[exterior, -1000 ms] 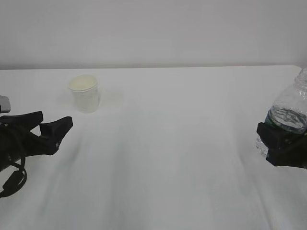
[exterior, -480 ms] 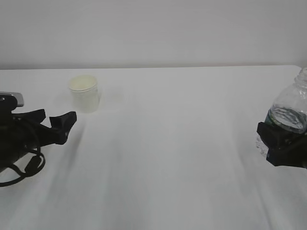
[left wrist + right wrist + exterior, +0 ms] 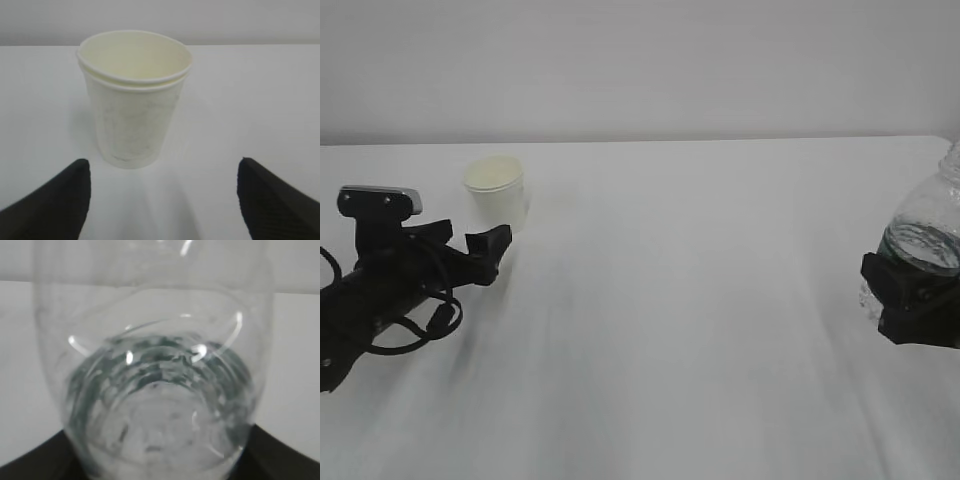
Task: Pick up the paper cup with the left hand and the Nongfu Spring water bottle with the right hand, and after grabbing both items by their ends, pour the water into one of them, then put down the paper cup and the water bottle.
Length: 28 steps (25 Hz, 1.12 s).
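The white paper cup stands upright on the table at the back left. My left gripper is just in front of it, low over the table, with the silver-grey box on its wrist. In the left wrist view the paper cup stands beyond and slightly left of the open left gripper; nothing is between the fingers. At the right edge my right gripper is shut on the lower part of the Nongfu Spring water bottle. The bottle fills the right wrist view above the right gripper. The water's level is just above the right gripper's jaws.
A white table covered with cloth runs to a pale wall behind. The bottle's neck is cut off by the right edge of the exterior view.
My left arm has moved forward and to the right, up to the paper cup, with its jaws still spread wide. The right gripper and bottle have hardly moved.
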Each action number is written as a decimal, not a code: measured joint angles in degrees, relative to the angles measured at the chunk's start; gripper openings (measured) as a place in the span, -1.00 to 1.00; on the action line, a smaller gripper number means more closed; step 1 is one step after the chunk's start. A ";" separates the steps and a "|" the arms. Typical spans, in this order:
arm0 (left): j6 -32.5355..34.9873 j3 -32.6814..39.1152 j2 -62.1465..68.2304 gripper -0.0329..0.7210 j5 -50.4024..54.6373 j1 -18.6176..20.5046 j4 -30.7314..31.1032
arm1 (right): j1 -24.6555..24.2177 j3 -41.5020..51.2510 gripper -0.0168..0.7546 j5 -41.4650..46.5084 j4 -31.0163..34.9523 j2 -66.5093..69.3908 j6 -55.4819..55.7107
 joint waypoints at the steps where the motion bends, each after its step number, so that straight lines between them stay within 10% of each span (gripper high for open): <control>1: 0.00 -0.87 0.85 0.89 0.00 0.00 0.27 | 0.00 0.00 0.20 0.00 0.41 0.00 -0.38; 28: 0.00 -15.56 11.40 0.89 -0.04 0.00 -0.45 | 0.00 0.00 0.20 0.00 1.03 0.00 -2.74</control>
